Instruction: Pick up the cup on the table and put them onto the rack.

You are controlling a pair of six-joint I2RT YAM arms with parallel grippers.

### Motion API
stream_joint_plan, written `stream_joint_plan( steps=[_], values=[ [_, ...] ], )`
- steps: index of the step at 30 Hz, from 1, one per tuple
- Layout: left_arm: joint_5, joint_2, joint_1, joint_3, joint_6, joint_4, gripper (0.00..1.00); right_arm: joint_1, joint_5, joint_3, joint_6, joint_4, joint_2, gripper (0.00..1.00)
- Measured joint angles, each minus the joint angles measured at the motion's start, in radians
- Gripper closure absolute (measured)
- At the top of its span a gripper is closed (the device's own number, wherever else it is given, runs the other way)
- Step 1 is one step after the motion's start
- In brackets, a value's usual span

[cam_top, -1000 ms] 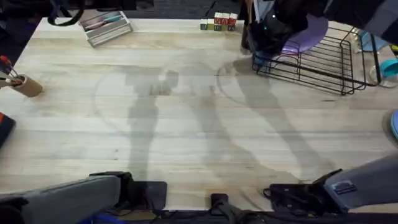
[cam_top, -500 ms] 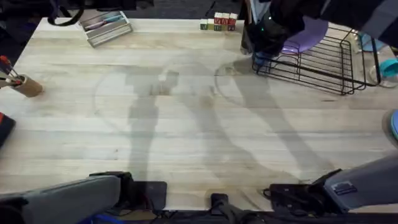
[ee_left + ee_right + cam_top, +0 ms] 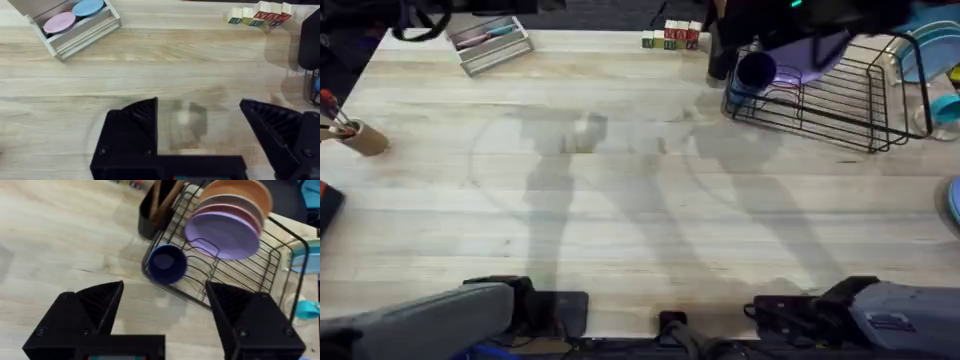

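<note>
Blue cup (image 3: 167, 264) sits in the near-left corner of the black wire rack (image 3: 235, 287), mouth toward my right wrist camera. It appears to be upright, but I cannot confirm the tilt from this angle. In the overhead view the cup (image 3: 756, 70) stands at the rack's (image 3: 840, 100) left end, beside the purple plate (image 3: 810, 60).

Right end effector (image 3: 165, 297): fingers apart, nothing between them, above the surface (image 3: 60, 240) just short of the rack.

Purple, pink and orange plates (image 3: 230, 222) stand upright in the rack slots behind the cup.

Left end effector (image 3: 200, 125): fingers apart, empty, over bare surface (image 3: 150, 65). Letter blocks (image 3: 257, 12) and a grey tray of lids (image 3: 75, 22) lie farther off.
</note>
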Motion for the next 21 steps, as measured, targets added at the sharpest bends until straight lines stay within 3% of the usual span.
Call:
stream_joint_plan(
  steps=[13, 21],
  values=[
    [-0.090, -0.165, 0.000, 0.000, 0.000, -0.005, 0.007, -0.174, 0.005, 0.002, 0.107, -0.120, -0.223, 0.006],
    [-0.097, -0.176, 0.000, 0.000, 0.000, -0.059, 0.007, -0.212, 0.008, 0.003, 0.115, -0.130, -0.301, 0.006]
  ],
)
